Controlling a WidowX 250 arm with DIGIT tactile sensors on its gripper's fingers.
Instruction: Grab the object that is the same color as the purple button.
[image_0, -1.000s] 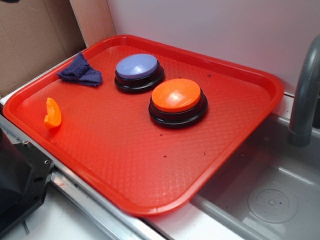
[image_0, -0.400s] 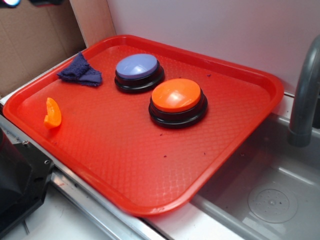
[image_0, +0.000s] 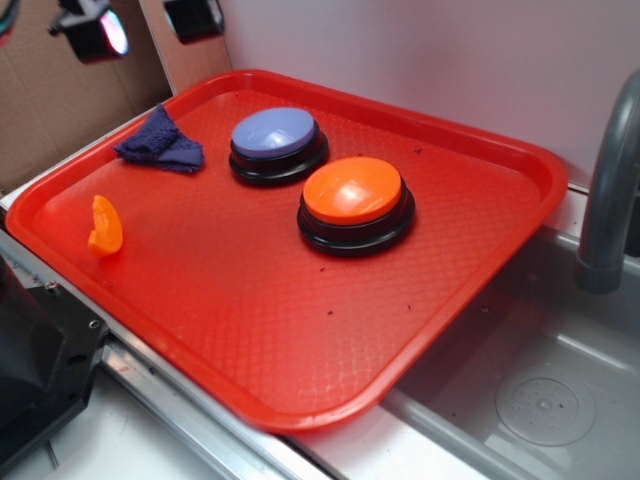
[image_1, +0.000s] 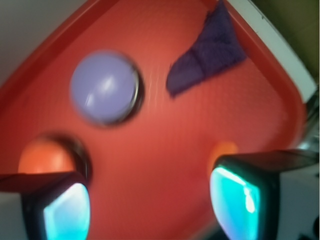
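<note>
red tray (image_0: 450, 260): lay on the bench, one corner overhanging the grey sink (image_0: 540, 400).

purple fabric scrap (image_0: 160, 143): dark, wrinkled; lay in the tray's far left corner, close to the rim, apart from all else. in the wrist view (image_1: 207, 50) it sat at the upper right, against the tray edge.

purple button (image_0: 275, 135): pale lavender dome on a black base; stood just right of the scrap, not touching it. blurred in the wrist view (image_1: 102, 92).

orange button (image_0: 353, 195): same build; stood just beside the purple one, nearer the tray's middle.

orange wedge (image_0: 104, 226): small, plastic; lay near the tray's left rim, well apart from the scrap.

hand (image_0: 145, 25): hung high at the top left of the exterior view, above and behind the scrap, holding nothing. fingers (image_1: 245, 200) stood spread wide, tray floor showing between them, touching no item.

grey faucet (image_0: 610, 190): rose at the right edge.
</note>
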